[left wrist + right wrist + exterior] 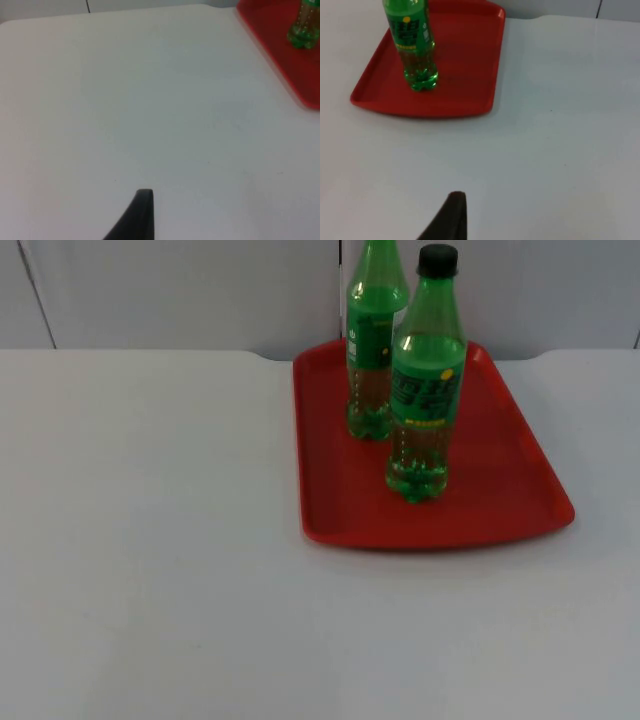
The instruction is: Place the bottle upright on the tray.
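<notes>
Two green bottles stand upright on the red tray [520,495], as we see from the top view. We call them the near bottle [425,380] and the far bottle [372,345]. The near bottle has a black cap [437,258], a green label with a yellow dot, and clear liquid in its lower part; it stands around the middle of the tray. The far bottle stands just behind it, toward the partition wall [180,290], close beside it but apart at the base.

We see the tray lying flat on the white surface [150,540], on its right half, with its far edge near the wall.

From the right wrist view we make out the near bottle [412,45] on the tray [465,65], well apart from the right claw's black fingertip [451,217]. From the left wrist view we see a bottle base [302,32] on the tray, well apart from the left claw's fingertip [137,217]. We cannot tell whether either claw is released or clenched.
</notes>
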Robot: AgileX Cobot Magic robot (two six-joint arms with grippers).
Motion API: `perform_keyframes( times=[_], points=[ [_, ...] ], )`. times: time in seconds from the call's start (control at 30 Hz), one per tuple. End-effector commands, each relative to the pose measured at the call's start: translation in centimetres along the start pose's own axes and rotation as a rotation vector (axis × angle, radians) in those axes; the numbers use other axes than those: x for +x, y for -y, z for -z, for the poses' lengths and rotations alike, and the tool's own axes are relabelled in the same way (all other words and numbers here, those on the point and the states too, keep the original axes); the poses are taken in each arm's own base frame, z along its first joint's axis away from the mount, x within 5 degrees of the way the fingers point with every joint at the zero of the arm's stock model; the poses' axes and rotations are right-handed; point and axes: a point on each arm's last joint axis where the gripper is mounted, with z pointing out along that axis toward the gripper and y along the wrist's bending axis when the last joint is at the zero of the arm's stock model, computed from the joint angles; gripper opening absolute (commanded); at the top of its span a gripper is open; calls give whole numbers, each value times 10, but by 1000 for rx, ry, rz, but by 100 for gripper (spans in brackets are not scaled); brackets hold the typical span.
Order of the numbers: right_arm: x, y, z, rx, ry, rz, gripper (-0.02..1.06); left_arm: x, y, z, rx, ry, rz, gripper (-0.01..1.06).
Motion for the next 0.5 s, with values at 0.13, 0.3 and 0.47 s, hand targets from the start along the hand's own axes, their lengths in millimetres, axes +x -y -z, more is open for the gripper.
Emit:
perform_keyframes(
  times=[0.13,0.3,0.47],
  points=[
    [0,-1,1,87,6,-48,105,1,-1,0,-2,5,1,102],
    [0,-1,1,148,5,-79,105,1,-1,0,-2,5,1,102],
    [0,-1,1,167,5,-89,105,1,-1,0,-2,5,1,102]
  ],
)
